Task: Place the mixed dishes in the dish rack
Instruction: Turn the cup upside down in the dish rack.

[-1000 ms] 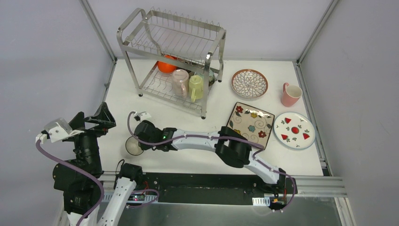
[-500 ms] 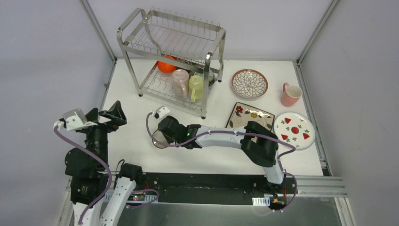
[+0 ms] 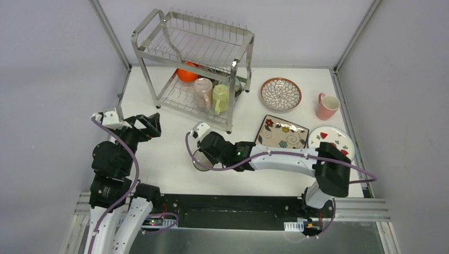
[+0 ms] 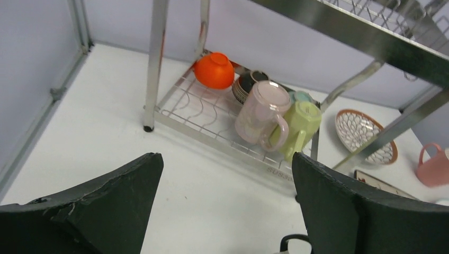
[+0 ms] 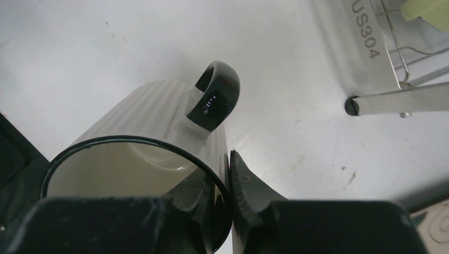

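Observation:
My right gripper (image 3: 204,154) (image 5: 229,159) is shut on the wall of a white ribbed mug (image 3: 200,160) (image 5: 143,116) with a black rim and handle, one finger inside and one outside. It holds the mug in front of the dish rack (image 3: 231,100) (image 4: 156,58). The rack's lower shelf carries an orange bowl (image 3: 187,73) (image 4: 214,70), a pale pink mug (image 3: 202,92) (image 4: 259,111) and a yellow-green mug (image 3: 221,98) (image 4: 299,123). My left gripper (image 3: 151,124) (image 4: 226,159) hangs open and empty left of the rack's front.
On the table right of the rack lie a brown-rimmed petal plate (image 3: 280,94), a pink mug (image 3: 326,106), a square floral plate (image 3: 283,135) and a white red-marked plate (image 3: 336,138), partly hidden by my right arm's elbow. Dark bowls sit behind the mugs in the rack.
My right arm has carried the white mug to the right, from the table's left front toward the rack's front. The left arm has swung right and forward, still open.

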`<state>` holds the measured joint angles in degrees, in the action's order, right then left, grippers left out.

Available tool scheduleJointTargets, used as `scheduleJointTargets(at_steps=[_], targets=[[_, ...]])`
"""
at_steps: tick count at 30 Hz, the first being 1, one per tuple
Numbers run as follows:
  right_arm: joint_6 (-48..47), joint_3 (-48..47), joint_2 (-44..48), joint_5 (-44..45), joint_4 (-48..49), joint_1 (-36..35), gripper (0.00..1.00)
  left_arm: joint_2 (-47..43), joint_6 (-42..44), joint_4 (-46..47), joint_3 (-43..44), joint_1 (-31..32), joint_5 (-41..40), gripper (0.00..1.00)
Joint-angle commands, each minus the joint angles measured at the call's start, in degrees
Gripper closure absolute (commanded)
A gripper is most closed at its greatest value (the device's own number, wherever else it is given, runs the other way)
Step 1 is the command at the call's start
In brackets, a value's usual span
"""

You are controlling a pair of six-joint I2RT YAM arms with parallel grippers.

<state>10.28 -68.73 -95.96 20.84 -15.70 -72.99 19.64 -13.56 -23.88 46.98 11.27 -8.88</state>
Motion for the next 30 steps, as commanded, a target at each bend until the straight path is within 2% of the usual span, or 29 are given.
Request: scheduleJointTargets(at_steps=[1,6,11,15,18,21,22,30], targets=[[-5.58,0.54,7.24,1.43,0.05,-0.31,1.0,1.55,-3.76,4.03,-2.75,0.16,6.76,0.02],[-6.62,1.15,8.51,3.35,-6.15,-0.6,1.0,2.95,-7.41,4.81,-5.17,0.16,8.76,0.01],[-9.96,6.48,10.47,4.83,-1.39,-1.58,1.0,6.25,-11.88,4.01,-5.82,0.16,13.39,0.01],[-14.17,9.68,11.34,5.25,1.72,-3.03,1.0,8.85,-11.6,3.2,-5.11,0.16,16.63,0.01],[-14.42,10.98,11.8,5.25,3.37,-4.89,1.0,9.58,-11.95,2.07,-4.8,0.16,17.15,0.01],[-14.42,12.59,12.05,5.25,5.56,-6.7,1.0,10.22,-11.03,2.1,-4.61,0.16,20.99,0.01],[-20.79,13.43,12.43,15.21,6.83,-7.03,1.0,10.67,-10.66,2.1,-4.37,0.16,22.74,0.02],[-33.77,20.31,22.09,23.46,21.63,-9.04,1.0,16.36,-10.99,1.09,-1.34,0.16,35.66,0.07]])
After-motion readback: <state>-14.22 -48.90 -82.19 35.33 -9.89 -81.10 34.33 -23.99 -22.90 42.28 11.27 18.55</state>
